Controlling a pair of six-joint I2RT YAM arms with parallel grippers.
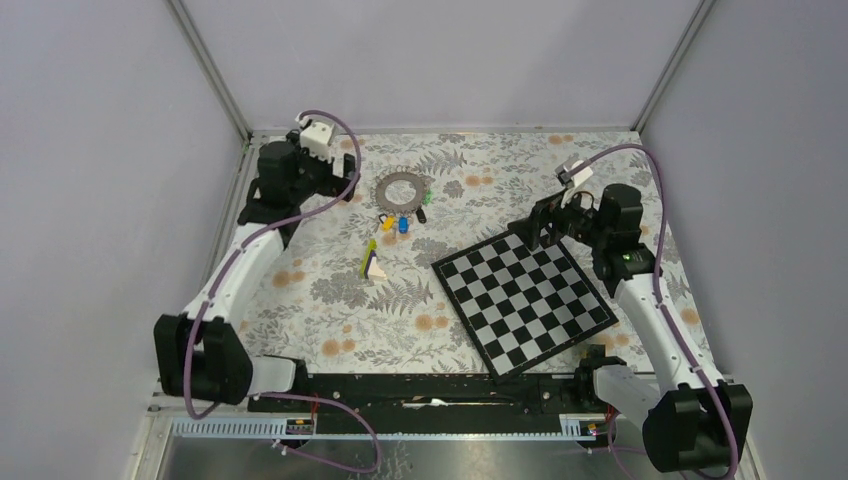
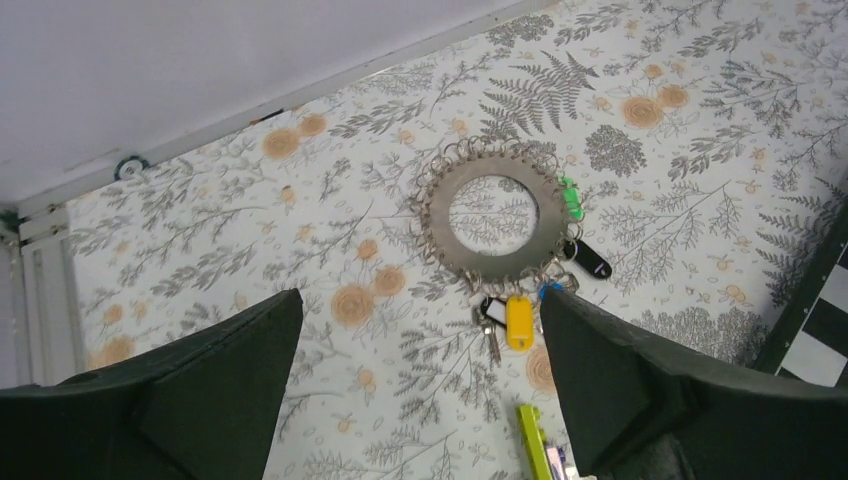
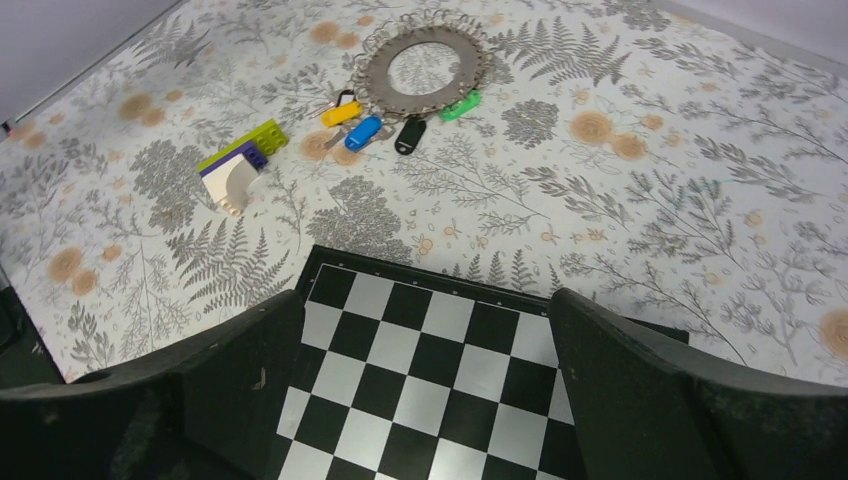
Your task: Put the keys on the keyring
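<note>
1. Floral-printed table cover [image 1: 330, 320] fills the work area, enclosed by plain grey walls.
2. Keyring [image 1: 386, 190]: lies flat on the cover toward the far wall, with the print showing through its round hole.
3. Keys [image 3: 362, 132]: 5 counted, all gathered at the keyring's near and right rim. The green key [image 2: 570, 198] sits at the right edge. The black key [image 2: 592, 262], blue key, yellow key and black-and-white key fan out from the near edge. Each meets the coiled rim; whether they are threaded on or merely touching cannot be told.
4. Chessboard [image 1: 525, 300]: lies to the right of the keyring and nearer the arm bases, turned at an angle.
5. Lime-and-white wedge [image 1: 372, 265]: rests near the keyring on its near side, apart from the keys.
6. Left gripper [image 2: 420, 296]: raised above the cover just left of the keyring, fingers spread wide, nothing between them.
7. Right gripper [image 3: 425, 298]: well apart from the keyring to its right, above the chessboard's far corner, fingers spread wide, holding nothing.
</note>
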